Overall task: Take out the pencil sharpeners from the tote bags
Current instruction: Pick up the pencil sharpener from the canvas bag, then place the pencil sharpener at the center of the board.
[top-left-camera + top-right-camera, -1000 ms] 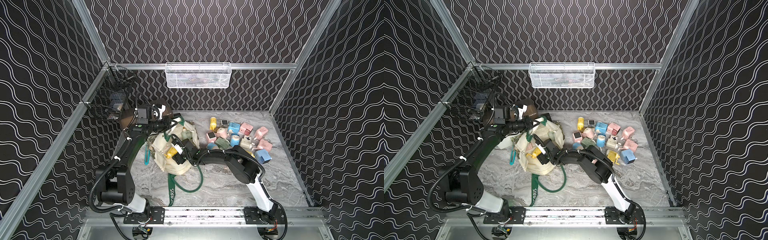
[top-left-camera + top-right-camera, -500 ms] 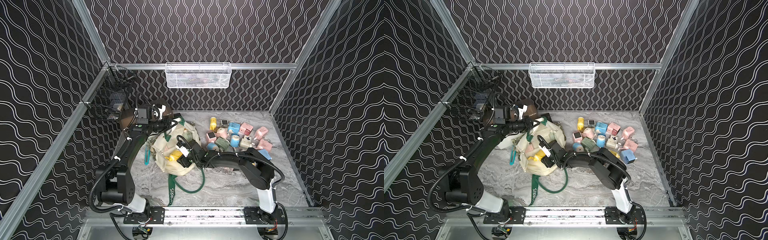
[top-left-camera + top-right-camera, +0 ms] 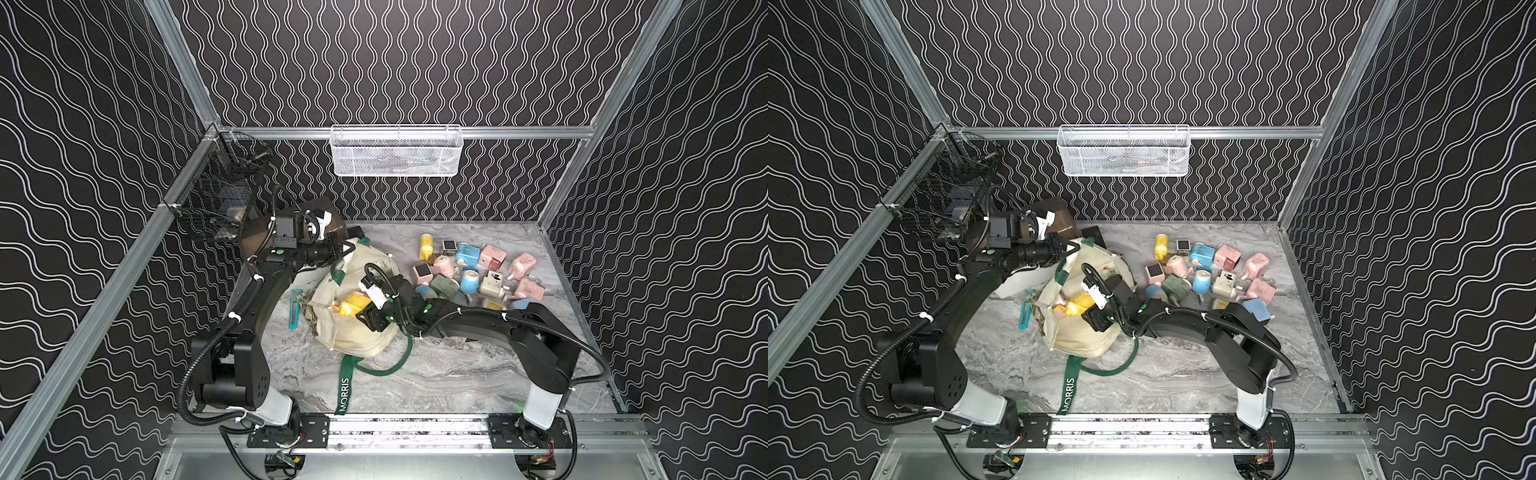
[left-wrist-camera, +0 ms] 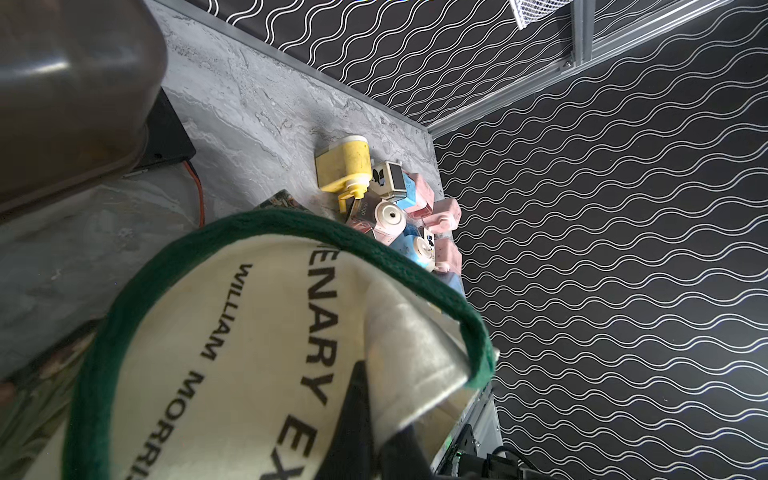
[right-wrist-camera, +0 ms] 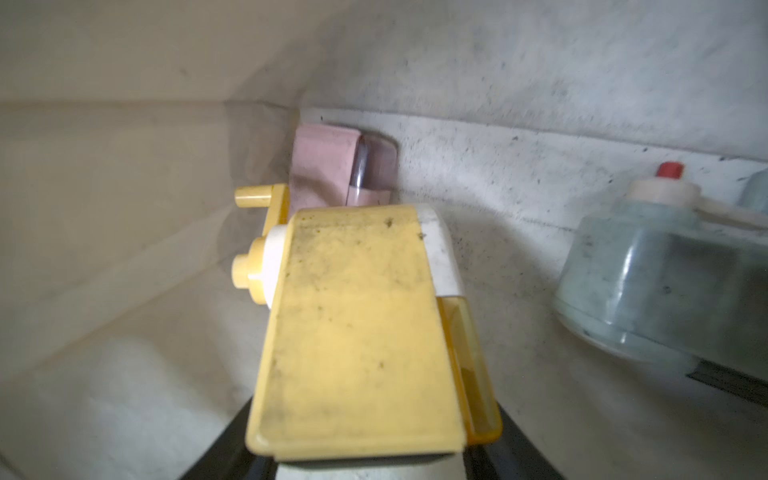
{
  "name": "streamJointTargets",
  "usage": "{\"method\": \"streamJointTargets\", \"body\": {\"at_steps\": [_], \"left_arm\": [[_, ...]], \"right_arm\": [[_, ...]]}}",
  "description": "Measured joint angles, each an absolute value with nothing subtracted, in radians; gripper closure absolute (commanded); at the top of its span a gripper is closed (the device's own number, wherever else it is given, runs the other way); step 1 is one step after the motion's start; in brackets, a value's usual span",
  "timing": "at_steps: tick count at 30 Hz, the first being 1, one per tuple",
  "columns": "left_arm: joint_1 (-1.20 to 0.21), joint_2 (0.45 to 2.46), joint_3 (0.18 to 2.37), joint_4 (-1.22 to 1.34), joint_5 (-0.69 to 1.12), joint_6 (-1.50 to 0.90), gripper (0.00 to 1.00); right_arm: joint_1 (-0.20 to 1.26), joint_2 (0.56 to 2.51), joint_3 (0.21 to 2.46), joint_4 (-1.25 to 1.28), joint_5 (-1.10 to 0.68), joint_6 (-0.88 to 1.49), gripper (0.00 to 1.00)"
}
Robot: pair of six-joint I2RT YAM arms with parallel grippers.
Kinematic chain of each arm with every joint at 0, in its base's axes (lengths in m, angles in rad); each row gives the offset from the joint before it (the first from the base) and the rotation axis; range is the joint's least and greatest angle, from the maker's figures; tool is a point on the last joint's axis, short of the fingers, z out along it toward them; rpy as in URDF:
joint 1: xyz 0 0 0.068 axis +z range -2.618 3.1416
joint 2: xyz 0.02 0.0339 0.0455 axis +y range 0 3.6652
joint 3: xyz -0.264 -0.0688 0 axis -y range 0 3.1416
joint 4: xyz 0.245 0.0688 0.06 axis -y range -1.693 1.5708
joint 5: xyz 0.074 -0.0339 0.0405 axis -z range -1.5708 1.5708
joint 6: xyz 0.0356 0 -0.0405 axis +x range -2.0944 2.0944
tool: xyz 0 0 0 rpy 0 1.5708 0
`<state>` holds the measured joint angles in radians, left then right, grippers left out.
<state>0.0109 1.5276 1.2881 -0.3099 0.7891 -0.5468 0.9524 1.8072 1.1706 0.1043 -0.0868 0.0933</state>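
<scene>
1. Pinched the rim of the bag (image 3: 353,340) in the left jaws, fully shut on cloth beside the green strap (image 4: 266,220); raised there, presumably, so that the mouth gaped for the other arm.
2. Reached into that mouth with the right jaws, closed partway around a yellow sharpener (image 5: 353,324), crank end pointing away; probably gripped across the flat sides for firm purchase.
3. Left deeper in the bag a pink sharpener (image 5: 324,166) and a blue-green sharpener (image 5: 644,291), both apart from the jaws.
4. Heaped a pile (image 3: 469,274) of sharpeners on the table (image 3: 415,382), just beside the bag; likely the drop spot for the yellow one.
</scene>
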Motion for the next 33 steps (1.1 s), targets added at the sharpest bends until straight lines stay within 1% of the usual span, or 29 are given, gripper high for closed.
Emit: {"method": "streamJointTargets", "body": {"at_steps": [11, 17, 19, 23, 27, 33], "left_arm": [[0.011, 1.528, 1.288, -0.312, 0.783, -0.546, 1.0], [0.011, 1.528, 1.288, -0.313, 0.78, -0.546, 1.0], [0.011, 1.528, 1.288, -0.313, 0.78, -0.546, 1.0], [0.011, 1.528, 1.288, -0.314, 0.78, -0.546, 1.0], [0.011, 1.528, 1.288, -0.315, 0.78, -0.546, 1.0], [0.011, 1.526, 1.288, -0.315, 0.78, -0.546, 1.0]], "right_arm": [[0.958, 1.619, 1.115, -0.002, -0.097, 0.168, 0.54], [0.96, 1.452, 1.036, -0.061, -0.106, 0.174, 0.54], [0.96, 1.367, 0.999, -0.074, -0.104, 0.175, 0.54], [0.959, 1.188, 0.921, -0.097, -0.061, 0.194, 0.55], [0.959, 1.029, 0.828, -0.118, 0.02, 0.226, 0.54], [0.955, 0.898, 0.712, -0.182, 0.182, 0.319, 0.55]]}}
